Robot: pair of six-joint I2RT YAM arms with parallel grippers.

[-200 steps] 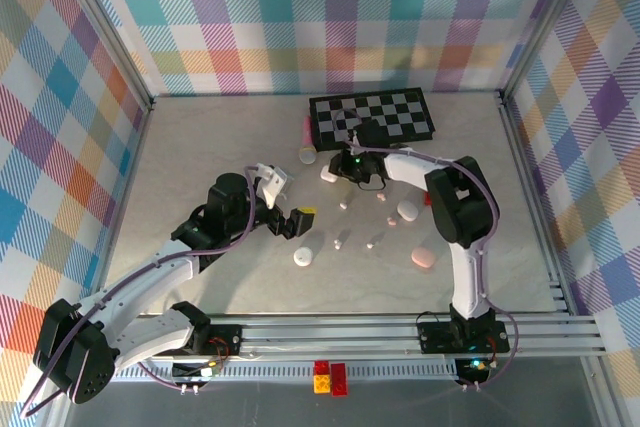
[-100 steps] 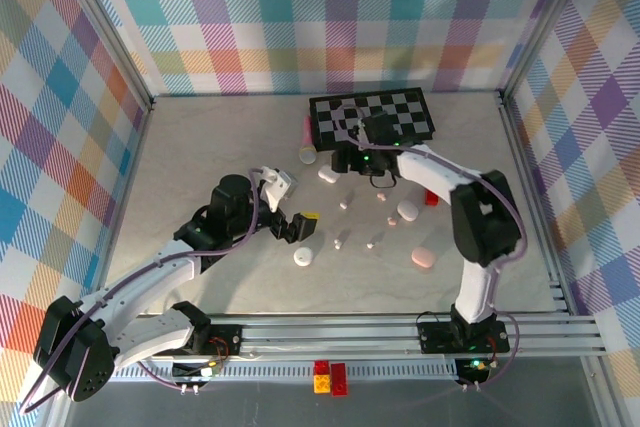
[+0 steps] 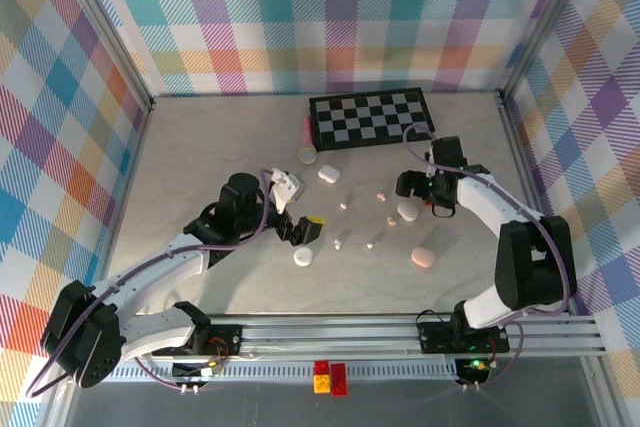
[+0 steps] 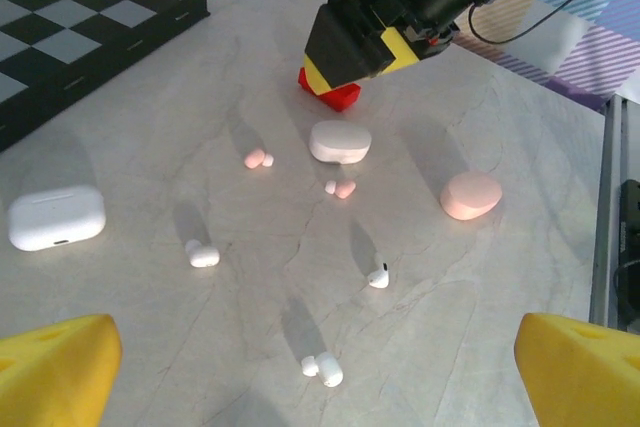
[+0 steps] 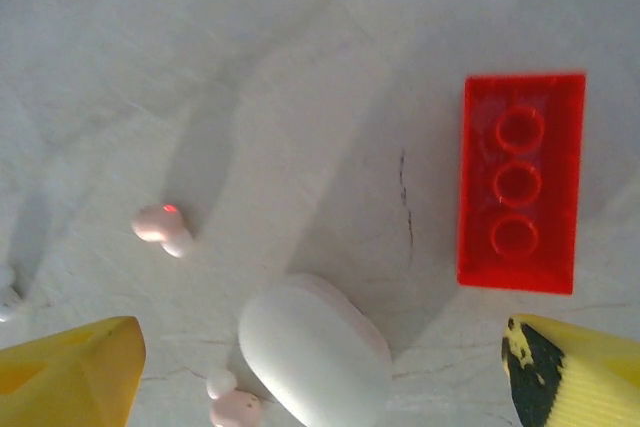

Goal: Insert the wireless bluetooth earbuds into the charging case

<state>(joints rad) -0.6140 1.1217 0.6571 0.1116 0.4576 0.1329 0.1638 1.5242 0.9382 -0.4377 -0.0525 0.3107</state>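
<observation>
earbuds (image 4: 341,188) are all loose on the bench (image 4: 150,347), mid-field, apart from the cases. Left wrist view counts five: two pale pink, three white. One pink bud (image 4: 258,158) lies just left of the white pebble case (image 4: 340,141) in that view. The other lies just in front of it. The white buds (image 4: 203,254) are nearer that camera and spread apart.

Left pincer (image 3: 303,227): open, yellow fingertips (image 4: 55,372) wide apart at the bottom corners of its own view. One white bud (image 4: 322,369) lies on the bench between them (flat on the surface, not gripped).

Right pincer (image 3: 412,187): open and holding nothing, yellow fingertips (image 5: 70,367) spread to the frame corners. It hangs over the white pebble case and the red brick (image 5: 520,182). In the right wrist view the case lies low centre between the tips and the brick is upper right, apart from the case. A pink bud lies left of the case and another just beside its lower left edge.

An oblong white case (image 4: 57,217) lies well left in the left wrist view, near the chessboard (image 4: 60,37), and looks closed.

Top view: a round white item (image 3: 303,257) lies just in front of the left pincer. A pink cylinder (image 3: 307,155) lies by the chessboard's near left corner.
</observation>
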